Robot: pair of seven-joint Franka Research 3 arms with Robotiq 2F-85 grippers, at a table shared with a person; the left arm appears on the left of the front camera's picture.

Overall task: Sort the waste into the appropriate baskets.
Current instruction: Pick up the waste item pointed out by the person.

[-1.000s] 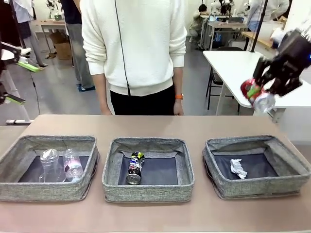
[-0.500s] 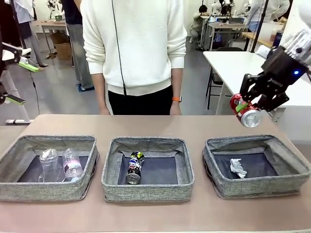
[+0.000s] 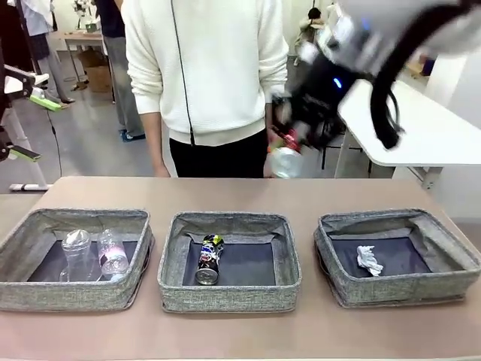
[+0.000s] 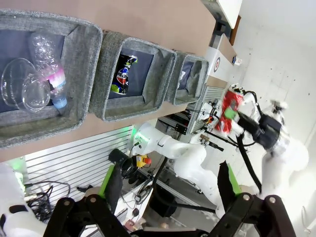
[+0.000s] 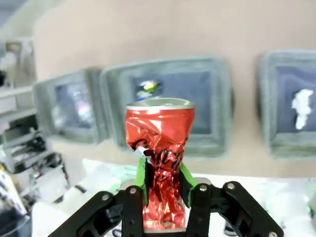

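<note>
Front view: most of the sorting looks done, with one piece of waste left in the air. The left basket [image 3: 75,259] holds the clear plastic cup [image 3: 76,254] and, just beside it, the clear plastic bottle [image 3: 113,253]. The middle basket [image 3: 229,263] holds the dark multicoloured can [image 3: 207,260], lying on the dark bottom. The right basket [image 3: 398,256] holds the crumpled white paper wad [image 3: 368,260]. The brown worktop [image 3: 240,194] around the three baskets carries no loose litter that can be made out. The remaining item is the crushed red can [image 3: 284,154], clamped in the right end effector [image 3: 289,147], which shows motion-blurred well above the worktop, behind the middle basket and in front of the person in a white sweater [image 3: 210,68]. In the right wrist view the green pads [image 5: 142,173] press both sides of the can's dented waist, with the middle basket beyond it. The left end effector [image 4: 168,185] stands with its fingers spread wide and nothing between them, off to the side of the worktop. As a judgement, the red can belongs with the other can, so what is left is to bring it over the middle basket and release it; the risk is a drop that clips the soft rim.
</note>
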